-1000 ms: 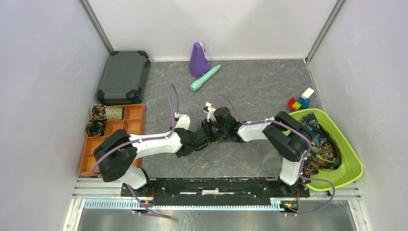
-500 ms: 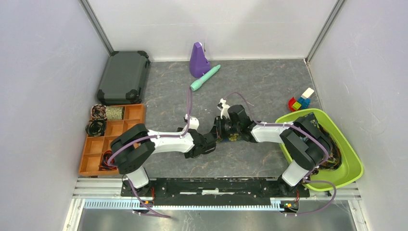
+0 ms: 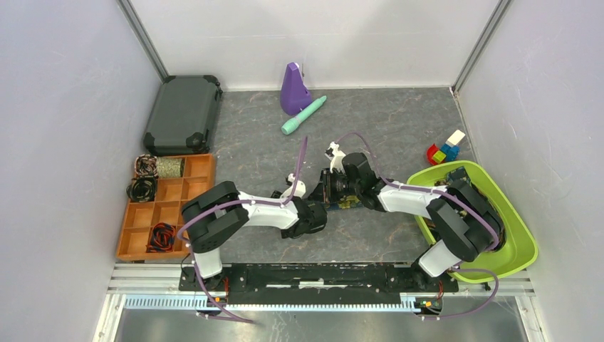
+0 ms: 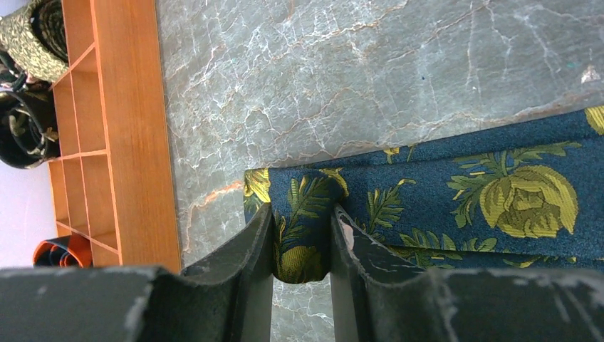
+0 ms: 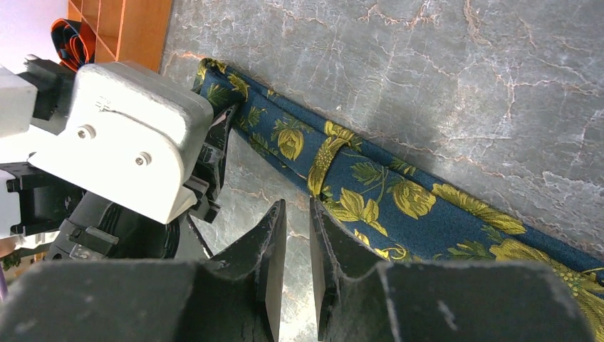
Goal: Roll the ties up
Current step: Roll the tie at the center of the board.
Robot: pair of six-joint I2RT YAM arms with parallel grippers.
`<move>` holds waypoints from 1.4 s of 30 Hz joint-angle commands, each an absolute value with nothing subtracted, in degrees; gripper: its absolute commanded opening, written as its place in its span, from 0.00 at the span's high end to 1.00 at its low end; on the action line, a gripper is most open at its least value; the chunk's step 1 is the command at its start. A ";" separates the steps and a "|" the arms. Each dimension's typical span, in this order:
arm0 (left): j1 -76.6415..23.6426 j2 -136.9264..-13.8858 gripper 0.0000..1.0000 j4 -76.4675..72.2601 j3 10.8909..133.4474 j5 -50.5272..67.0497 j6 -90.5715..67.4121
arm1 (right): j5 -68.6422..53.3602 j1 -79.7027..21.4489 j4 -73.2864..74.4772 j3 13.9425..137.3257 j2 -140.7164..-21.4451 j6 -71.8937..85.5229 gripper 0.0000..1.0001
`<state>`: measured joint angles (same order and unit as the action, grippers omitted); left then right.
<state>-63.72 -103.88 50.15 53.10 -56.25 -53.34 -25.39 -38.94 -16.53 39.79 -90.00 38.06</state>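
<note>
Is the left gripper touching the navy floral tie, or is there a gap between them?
Touching. The left wrist view shows the left gripper with both fingers pressed against the folded end of the navy floral tie.

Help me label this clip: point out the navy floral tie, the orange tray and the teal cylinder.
navy floral tie (image 4: pixel 456 192), left wrist view, on its flat strip beside a yellow rose.
orange tray (image 3: pixel 198 168), top external view, on an empty corner compartment.
teal cylinder (image 3: pixel 303 115), top external view, on its mid-shaft.
</note>
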 commanded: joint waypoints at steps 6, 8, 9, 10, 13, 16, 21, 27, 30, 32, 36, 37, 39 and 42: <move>-63.72 -101.29 0.72 27.52 46.73 -34.86 -47.97 | -24.73 -38.72 -17.07 39.12 -88.05 37.20 0.76; -63.68 -100.66 0.67 27.16 46.26 -33.40 -47.97 | -24.79 -38.74 -17.30 39.02 -87.97 37.34 0.76; -63.66 -100.19 0.65 27.39 46.14 -33.11 -48.18 | -24.71 -38.76 -17.26 39.02 -87.87 37.35 0.76; -63.69 -99.84 0.63 27.42 45.85 -32.77 -48.33 | -24.77 -38.76 -17.30 39.02 -87.81 37.35 0.76; -63.57 -98.58 0.59 27.36 45.15 -31.94 -48.52 | -24.69 -38.76 -17.41 39.01 -87.72 37.50 0.76; -63.48 -97.56 0.54 27.45 44.80 -31.41 -48.44 | -24.65 -38.72 -17.63 39.05 -87.63 37.70 0.76; -63.34 -95.22 0.48 28.32 44.51 -31.36 -48.60 | -24.32 -38.76 -17.79 39.29 -88.24 37.78 0.76; -63.28 -93.38 0.45 31.44 46.17 -31.76 -48.34 | -24.21 -38.97 -20.39 38.53 -91.87 38.44 0.76; -63.23 -93.08 0.44 33.32 47.22 -32.71 -48.60 | -24.21 -39.63 -21.93 38.15 -93.91 38.92 0.77; -63.23 -92.82 0.44 34.77 47.95 -33.37 -48.86 | -24.03 -40.33 -22.50 38.12 -94.99 38.98 0.77; -63.28 -92.28 0.44 35.93 48.69 -33.67 -48.96 | -23.41 -41.80 -23.43 38.23 -97.19 39.30 0.77; -63.23 -92.18 0.44 36.08 48.94 -33.75 -48.96 | -23.43 -41.99 -23.73 38.24 -97.71 39.43 0.77; -63.28 -92.28 0.44 36.75 49.58 -33.75 -48.96 | -23.44 -42.22 -24.31 38.16 -98.87 39.50 0.77; -63.28 -92.35 0.44 38.23 50.76 -34.18 -49.17 | -23.42 -42.36 -24.74 38.06 -100.01 39.56 0.77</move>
